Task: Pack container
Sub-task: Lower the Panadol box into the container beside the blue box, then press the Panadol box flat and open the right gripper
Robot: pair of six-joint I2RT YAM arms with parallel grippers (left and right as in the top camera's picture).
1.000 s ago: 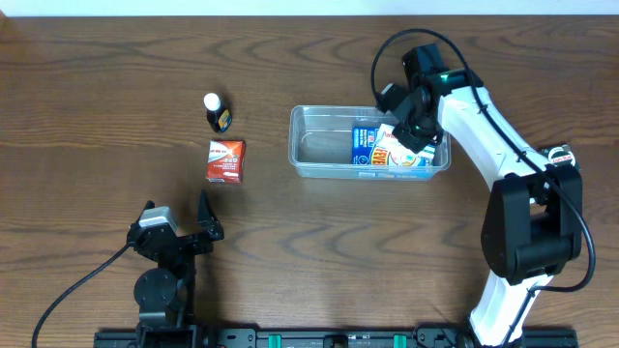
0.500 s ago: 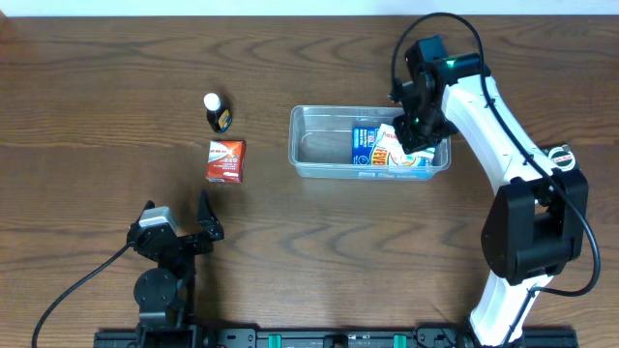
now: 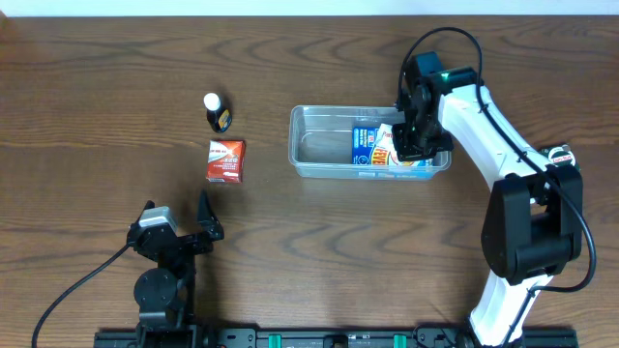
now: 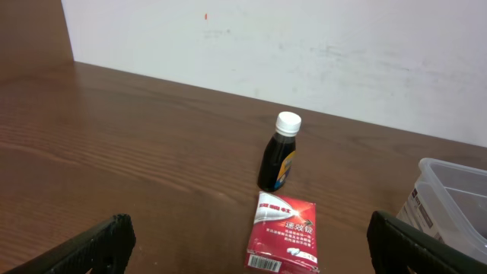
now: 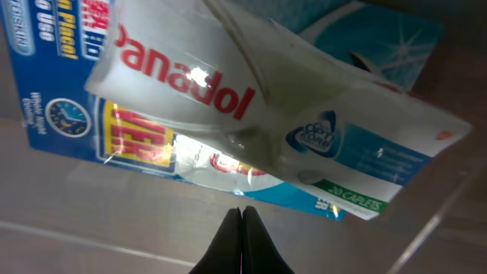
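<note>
Overhead, right pincer (image 3: 408,145) closed, over the container (image 3: 324,172), at its right end

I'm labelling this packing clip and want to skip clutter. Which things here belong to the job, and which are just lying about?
Job: container; Panadol box and blue box inside it; red packet and dark bottle outside, likely next; right pincer, shut, at the boxes.
Lying about: left pincer, open, away from everything; black cable by its base.
</note>
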